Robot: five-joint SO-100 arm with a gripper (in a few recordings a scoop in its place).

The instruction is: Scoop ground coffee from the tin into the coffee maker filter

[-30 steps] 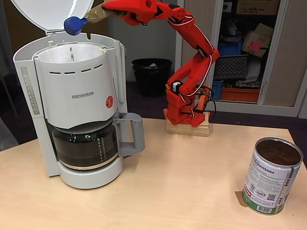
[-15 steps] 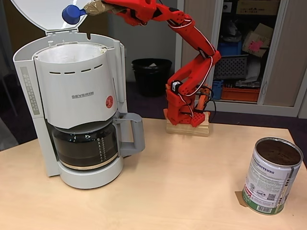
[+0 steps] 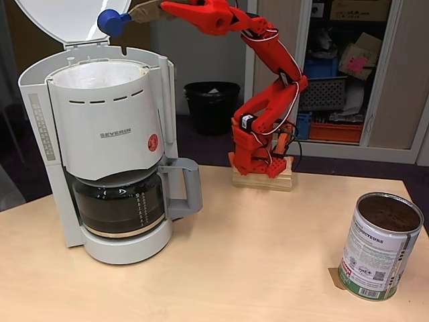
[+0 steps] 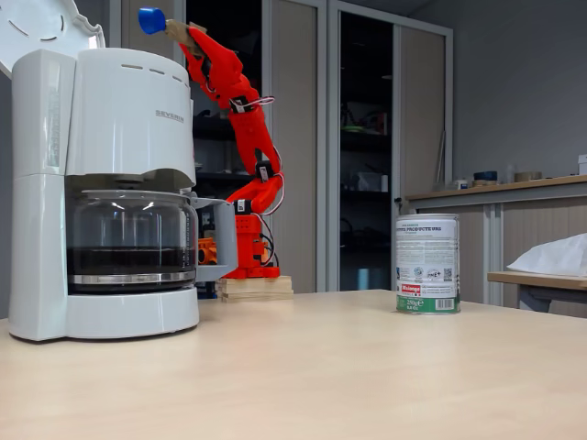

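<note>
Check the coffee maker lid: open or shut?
Open. The lid stands swung up behind the filter, whose white paper rim is exposed from above. The other fixed view shows the lid raised too.

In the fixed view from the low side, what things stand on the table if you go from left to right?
Coffee maker with its glass carafe → red robot arm on its wooden base block → coffee tin.

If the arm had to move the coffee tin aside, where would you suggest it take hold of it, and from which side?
I would grip the tin around its upper wall, below the rim, coming in level from the arm's side. It stands upright and open-topped, apart from the coffee maker, with bare table around it. A top-down grasp risks dipping into the ground coffee. Whether the jaws span it, I cannot tell.
</note>
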